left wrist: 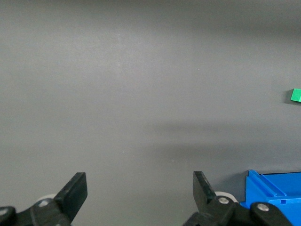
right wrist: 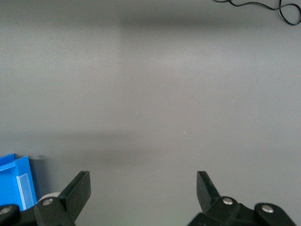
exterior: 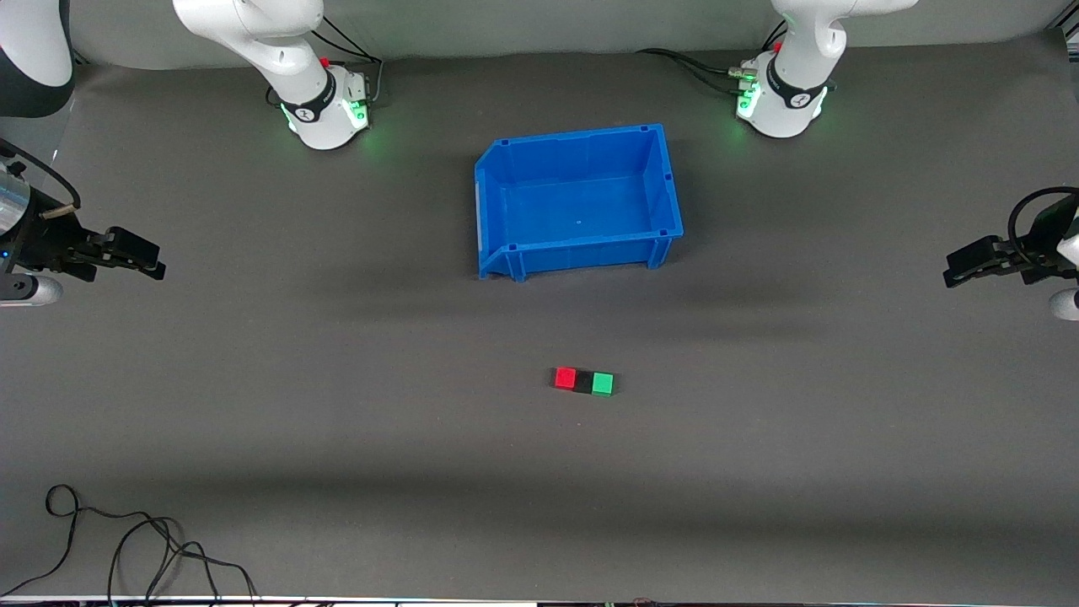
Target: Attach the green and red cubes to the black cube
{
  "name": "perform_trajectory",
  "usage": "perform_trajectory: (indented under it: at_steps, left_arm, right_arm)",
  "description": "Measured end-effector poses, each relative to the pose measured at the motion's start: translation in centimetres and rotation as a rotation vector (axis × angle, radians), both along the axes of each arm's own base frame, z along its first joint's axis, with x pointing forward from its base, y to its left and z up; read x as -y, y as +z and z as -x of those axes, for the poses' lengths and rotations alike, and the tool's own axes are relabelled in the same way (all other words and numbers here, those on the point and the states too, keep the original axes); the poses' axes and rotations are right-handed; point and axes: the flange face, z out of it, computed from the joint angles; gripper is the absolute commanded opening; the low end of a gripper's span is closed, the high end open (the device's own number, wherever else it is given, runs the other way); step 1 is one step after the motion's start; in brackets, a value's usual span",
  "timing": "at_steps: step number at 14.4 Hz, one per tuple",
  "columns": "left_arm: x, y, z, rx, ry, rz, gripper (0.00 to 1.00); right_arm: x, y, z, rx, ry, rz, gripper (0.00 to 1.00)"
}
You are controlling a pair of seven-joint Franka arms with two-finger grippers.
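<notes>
A red cube (exterior: pixel 564 377), a black cube (exterior: pixel 583 382) and a green cube (exterior: pixel 602 384) lie touching in one row on the grey mat, the black one in the middle, nearer to the front camera than the blue bin. The green cube also shows at the edge of the left wrist view (left wrist: pixel 296 95). My left gripper (exterior: pixel 952 271) is open and empty, held up at the left arm's end of the table; its fingertips show in the left wrist view (left wrist: pixel 140 188). My right gripper (exterior: pixel 152 263) is open and empty at the right arm's end (right wrist: pixel 143 188). Both arms wait.
An empty blue bin (exterior: pixel 579 201) stands mid-table between the arm bases; its corner shows in the left wrist view (left wrist: pixel 273 190) and the right wrist view (right wrist: pixel 16 181). A loose black cable (exterior: pixel 135 539) lies near the front edge at the right arm's end.
</notes>
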Motion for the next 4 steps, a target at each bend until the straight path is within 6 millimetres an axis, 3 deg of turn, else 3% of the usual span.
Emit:
perform_trajectory:
  at_steps: [4]
  left_arm:
    - [0.01,-0.8,-0.53,-0.011,-0.006,0.0,1.0]
  right_arm:
    - [-0.13,0.0,0.0,0.0,0.0,-0.007,1.0]
